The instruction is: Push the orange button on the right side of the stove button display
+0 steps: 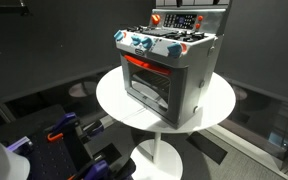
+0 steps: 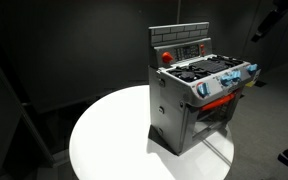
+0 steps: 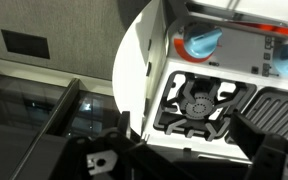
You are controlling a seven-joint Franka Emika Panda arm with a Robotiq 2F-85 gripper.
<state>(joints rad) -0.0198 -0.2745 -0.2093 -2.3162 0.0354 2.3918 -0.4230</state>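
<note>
A grey toy stove stands on a round white table and shows in both exterior views. Its back panel holds the button display with an orange-red button at one end, also seen in an exterior view. My gripper is open and empty, its dark fingers at the bottom of the wrist view, above a black burner. In an exterior view the arm hangs high, off to the stove's front side. The display is out of the wrist view.
Blue knobs line the stove's front edge. The red-trimmed oven door is below them. The table edge drops to a dark floor. Purple and black equipment sits on the floor near the table.
</note>
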